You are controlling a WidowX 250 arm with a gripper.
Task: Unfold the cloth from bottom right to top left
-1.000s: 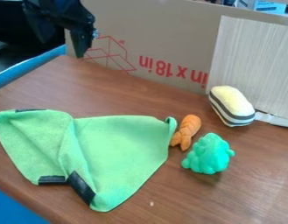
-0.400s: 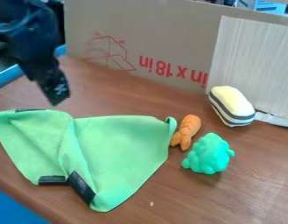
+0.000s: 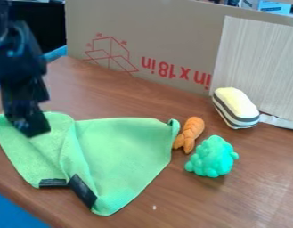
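Gripper: the black gripper [image 3: 34,127] has come lower and nearer since the earlier frames, from beyond the cloth to its upper left part; whether it is spread or closed, one cannot tell.
Cloth: bright green cloth [image 3: 124,151], at the left of the table [image 3: 119,98] – creased, with the gripper in front of its upper left part.
Dark patches: two dark patches [image 3: 82,190] along the cloth's lower edge, nearly end to end.
Orange toy: a lumpy orange toy [image 3: 190,133], just beside the cloth's upper right corner.
Green toy: a bumpy blue-green toy [image 3: 212,158], right of the cloth, near the orange toy.
Striped toy: pale yellow with dark stripes [image 3: 234,107], farther back.
Cardboard: a brown sheet [image 3: 172,31] with red print, upright behind.
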